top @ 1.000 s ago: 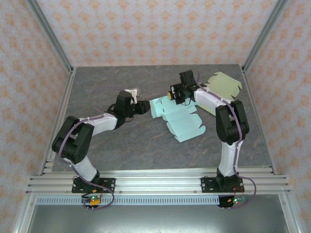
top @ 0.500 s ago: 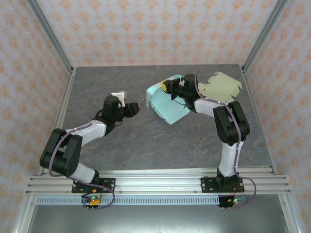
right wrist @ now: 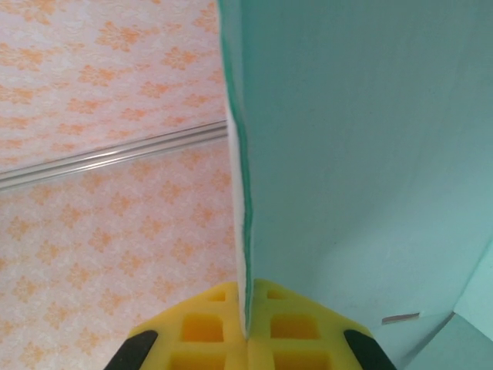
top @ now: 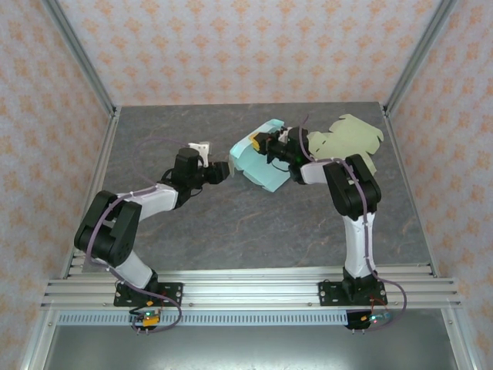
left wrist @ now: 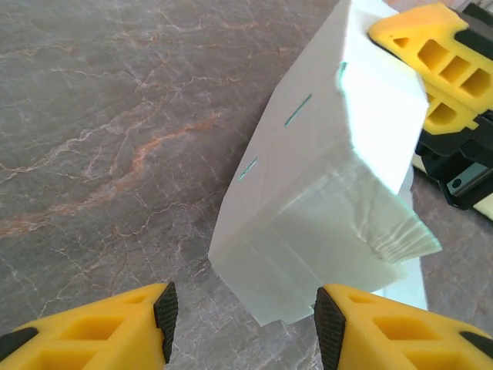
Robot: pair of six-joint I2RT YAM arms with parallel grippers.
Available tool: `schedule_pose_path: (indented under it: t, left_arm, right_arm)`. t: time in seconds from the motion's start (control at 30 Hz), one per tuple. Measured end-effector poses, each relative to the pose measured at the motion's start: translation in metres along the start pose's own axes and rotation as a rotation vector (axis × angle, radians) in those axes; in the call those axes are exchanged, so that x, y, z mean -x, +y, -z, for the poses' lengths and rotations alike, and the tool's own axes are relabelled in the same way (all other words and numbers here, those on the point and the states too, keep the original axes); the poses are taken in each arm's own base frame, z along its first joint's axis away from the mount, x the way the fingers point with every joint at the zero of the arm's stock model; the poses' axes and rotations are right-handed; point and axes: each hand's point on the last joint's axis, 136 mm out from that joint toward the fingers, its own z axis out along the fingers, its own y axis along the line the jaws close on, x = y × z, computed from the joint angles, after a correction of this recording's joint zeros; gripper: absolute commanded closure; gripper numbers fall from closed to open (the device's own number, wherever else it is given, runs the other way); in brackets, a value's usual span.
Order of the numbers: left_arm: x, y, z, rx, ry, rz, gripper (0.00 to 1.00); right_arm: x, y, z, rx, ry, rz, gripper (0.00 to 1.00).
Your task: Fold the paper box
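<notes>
The paper box (top: 258, 163) is a pale teal sheet, partly folded over and raised off the grey table just back of centre. My right gripper (top: 267, 146) is shut on its upper edge. In the right wrist view the sheet (right wrist: 362, 154) runs straight out from between the pressed yellow jaws (right wrist: 248, 327). My left gripper (top: 226, 171) is open just left of the box's lower corner. In the left wrist view the white underside of the box (left wrist: 323, 193) hangs just beyond that gripper (left wrist: 243, 324), apart from both pads. The right gripper's yellow fingers (left wrist: 431, 62) hold the far top.
A cream die-cut paper sheet (top: 350, 139) lies flat at the back right, under the right arm's forearm. Aluminium posts (top: 81, 58) and patterned walls close the table on three sides.
The box lay spread flat at the centre; the right gripper has lifted it and swung it back-left, folded over. The left arm drew back, then came in again, its jaws wider.
</notes>
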Motion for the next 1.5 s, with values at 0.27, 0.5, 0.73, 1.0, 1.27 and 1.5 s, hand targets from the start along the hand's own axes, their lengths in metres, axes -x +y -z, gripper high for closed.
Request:
schedule_pose_path:
  t: [0.27, 0.5, 0.73, 1.0, 1.27, 1.5]
  left_arm:
    - [-0.013, -0.02, -0.029, -0.028, 0.069, -0.087, 0.63]
    - [-0.017, -0.028, -0.044, -0.037, 0.108, -0.128, 0.76]
    - [-0.024, -0.045, -0.054, -0.066, 0.129, -0.159, 0.77]
    - [-0.025, -0.066, -0.072, -0.077, 0.135, -0.169, 0.71]
    - [-0.023, -0.057, -0.079, -0.006, 0.103, -0.115, 0.58]
    - [-0.024, -0.052, -0.083, 0.018, 0.091, -0.097, 0.51]
  right_arm:
    - [-0.006, -0.011, 0.004, -0.001, 0.017, 0.06, 0.98]
    - [-0.003, -0.013, 0.008, 0.007, 0.007, 0.072, 0.99]
    - [-0.001, -0.016, 0.01, 0.01, -0.011, 0.073, 1.0]
    - [-0.003, -0.024, 0.016, 0.018, -0.033, 0.074, 1.0]
    - [0.002, -0.022, 0.021, 0.044, -0.099, 0.068, 1.0]
    - [0.004, -0.022, 0.028, 0.049, -0.146, 0.045, 1.0]
